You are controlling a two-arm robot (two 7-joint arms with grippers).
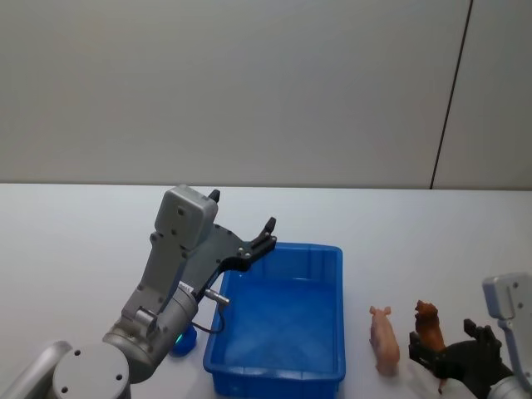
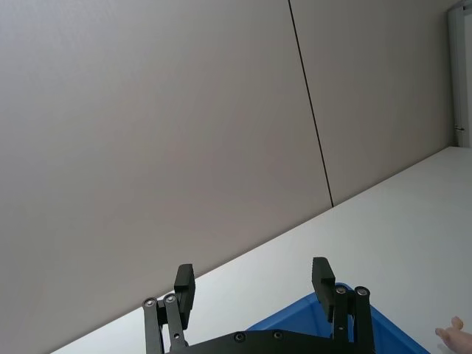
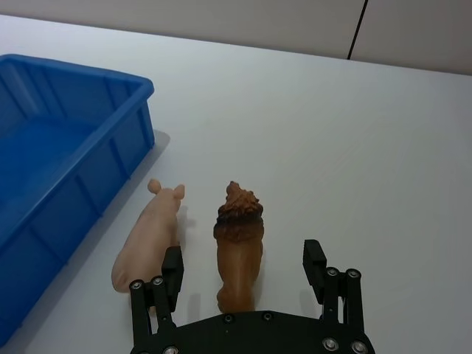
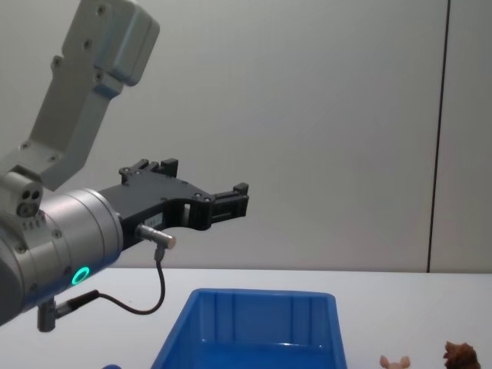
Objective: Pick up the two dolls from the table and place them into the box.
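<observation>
The blue box (image 1: 328, 258) stands mid-table with nothing visible inside; its wall (image 3: 110, 158) and rim (image 4: 261, 294) show too. To its right lie the two dolls side by side, the pink one (image 1: 385, 339) (image 3: 147, 240) nearer the box and the shaggy brown one (image 1: 427, 320) (image 3: 240, 221) beyond it. My right gripper (image 1: 445, 345) (image 3: 243, 264) is low and open, its fingers on either side of the brown doll's rear end, not closed on it. My left gripper (image 1: 241, 212) (image 2: 253, 279) (image 4: 201, 181) hangs open and empty above the box's far left corner.
A small blue object (image 1: 184, 342) lies on the table under my left arm, left of the box. The white tabletop (image 1: 75, 249) stretches back to a grey wall with a dark vertical seam (image 1: 449, 100).
</observation>
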